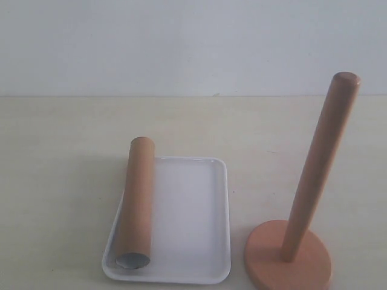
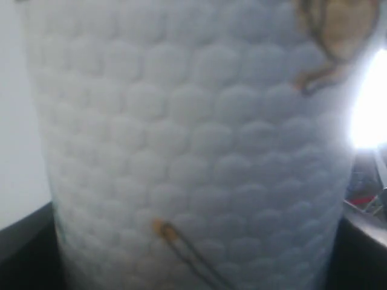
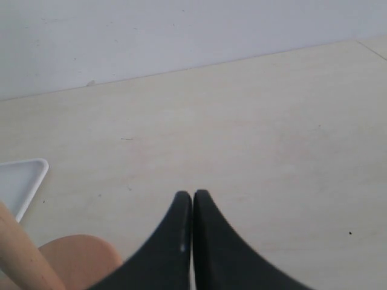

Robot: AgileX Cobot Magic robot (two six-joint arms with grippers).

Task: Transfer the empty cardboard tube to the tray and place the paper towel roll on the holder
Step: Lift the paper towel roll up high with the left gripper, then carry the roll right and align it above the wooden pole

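The paper towel roll, white and embossed with small printed drawings, fills the left wrist view. My left gripper is shut on it, with dark fingers showing at either side. Neither the roll nor an arm shows in the exterior view. The empty cardboard tube lies along the left side of the white tray, grey open end toward the camera. The holder stands bare to the right of the tray. My right gripper is shut on nothing, above the table beside the holder's base.
A pale wooden table runs back to a white wall. In the right wrist view a corner of the tray and the foot of the holder's post show at the edge.
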